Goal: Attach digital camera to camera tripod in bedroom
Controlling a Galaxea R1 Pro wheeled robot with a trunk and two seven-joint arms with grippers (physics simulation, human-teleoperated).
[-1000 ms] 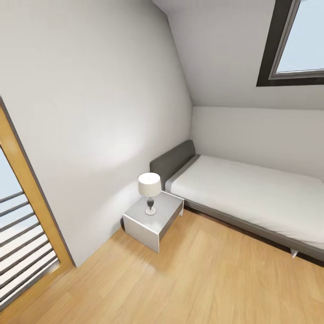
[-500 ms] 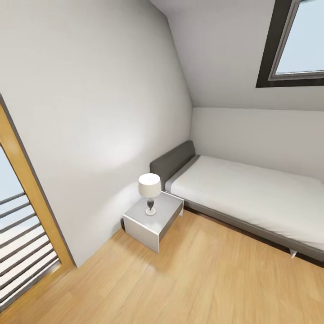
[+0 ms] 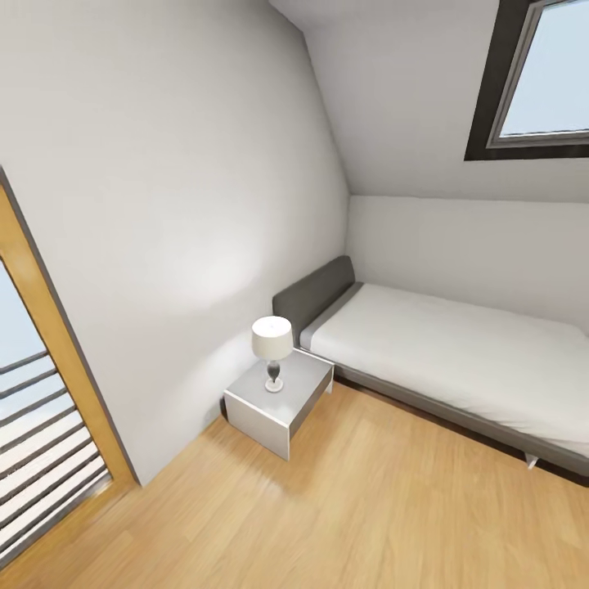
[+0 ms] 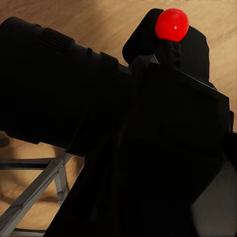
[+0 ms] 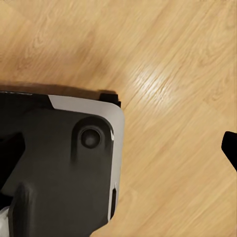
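Note:
The digital camera [image 4: 148, 148] looms very close in the left wrist view, matte black with a long lens barrel and a bright red dot button [image 4: 172, 24] on top. It hangs above the wood floor, held by my left gripper, whose black fingers do not stand out from the black body. Pale metal bars [image 4: 29, 197] cross the floor beyond the camera; whether they are the camera tripod's legs I cannot tell. In the right wrist view a single black tip [image 5: 230, 148] pokes in at the edge over the floor.
The bedroom lies ahead: a grey bed [image 3: 458, 360] with white mattress along the far wall, a white nightstand [image 3: 307, 378] with a lamp [image 3: 272, 348], a wooden door frame [image 3: 49, 327] at left, a dark-framed window [image 3: 540, 74]. A black-and-grey robot part [image 5: 64, 168] sits over the floor.
The whole head view is almost unchanged, with the door frame still at the left edge. Nothing in the room has moved.

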